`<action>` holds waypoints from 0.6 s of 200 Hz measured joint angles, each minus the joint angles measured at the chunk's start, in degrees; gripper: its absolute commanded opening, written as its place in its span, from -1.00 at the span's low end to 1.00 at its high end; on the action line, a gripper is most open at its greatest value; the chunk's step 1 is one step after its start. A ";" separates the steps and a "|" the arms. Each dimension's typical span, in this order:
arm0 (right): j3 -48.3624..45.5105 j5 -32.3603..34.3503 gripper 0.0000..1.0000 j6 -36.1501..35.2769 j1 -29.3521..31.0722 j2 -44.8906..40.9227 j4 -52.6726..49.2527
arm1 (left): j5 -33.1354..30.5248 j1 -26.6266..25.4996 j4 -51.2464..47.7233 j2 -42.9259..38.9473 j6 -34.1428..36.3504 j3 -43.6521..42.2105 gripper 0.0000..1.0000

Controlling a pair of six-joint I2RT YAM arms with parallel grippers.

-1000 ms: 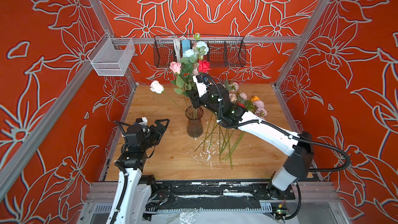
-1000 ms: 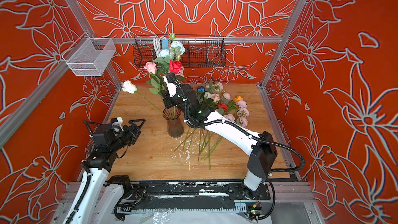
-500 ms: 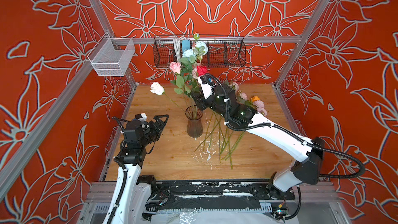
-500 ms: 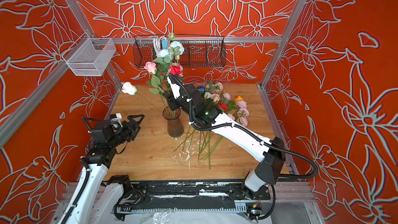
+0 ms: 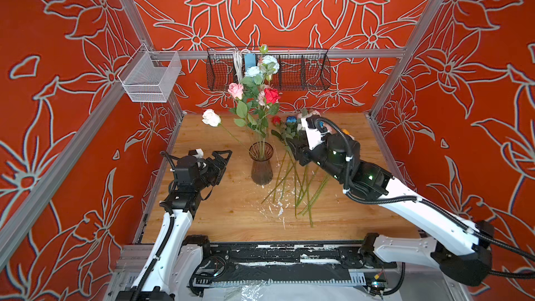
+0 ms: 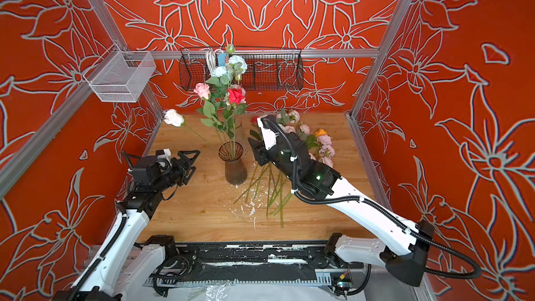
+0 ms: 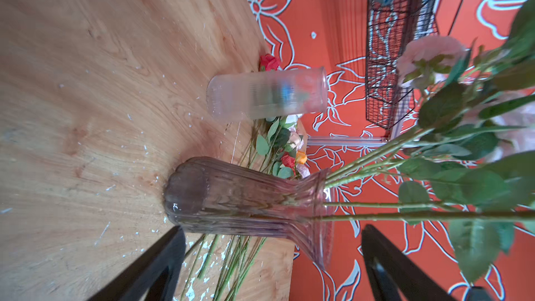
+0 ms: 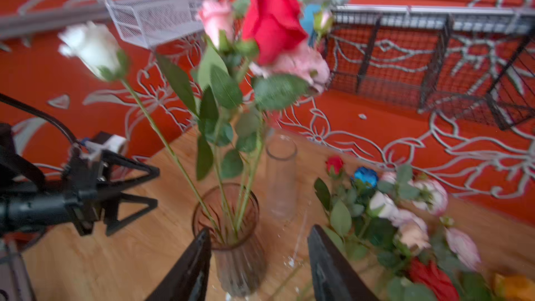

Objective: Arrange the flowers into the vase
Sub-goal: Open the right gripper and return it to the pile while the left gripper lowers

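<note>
Top views: some flowers (image 5: 272, 95) are stood in the glass vase (image 5: 261, 166) at table (image 5: 231, 212) centre; loose flowers (image 6: 324, 143) are piled just right of it. Left gripper (image 5: 224, 160) and right gripper (image 5: 293, 152) are spread, nothing grasped.

Wooden table (image 5: 220, 212): vase (image 5: 261, 166), clear tumbler (image 7: 266, 94), loose flowers (image 6: 324, 140), white flecks (image 5: 279, 211).

Ribbed, smoky, glossy glass for the vase (image 5: 261, 166), on matt, grainy wood of the table (image 5: 225, 212) flecked with white chips. In the vase, flowers (image 5: 271, 95) of cloth-like petals on smooth plastic-looking stems. Behind the vase, a clear smooth glossy tumbler (image 7: 267, 93) and a black wire-mesh metal basket (image 5: 304, 72).
</note>
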 measured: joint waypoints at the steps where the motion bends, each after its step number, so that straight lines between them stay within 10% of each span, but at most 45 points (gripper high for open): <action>1: -0.61 0.13 0.00 0.28 -0.22 -0.24 -0.09 | -0.11 -0.20 0.15 0.09 -0.04 -0.20 0.89; 56: -19.19 -5.18 -0.31 12.90 -16.59 -2.62 -3.85 | -2.45 -4.83 2.23 6.58 -2.54 -6.69 0.89; 120: -17.07 -12.59 -0.29 20.81 -22.53 18.25 -2.84 | -3.21 -7.61 4.63 12.33 -3.48 -8.90 0.89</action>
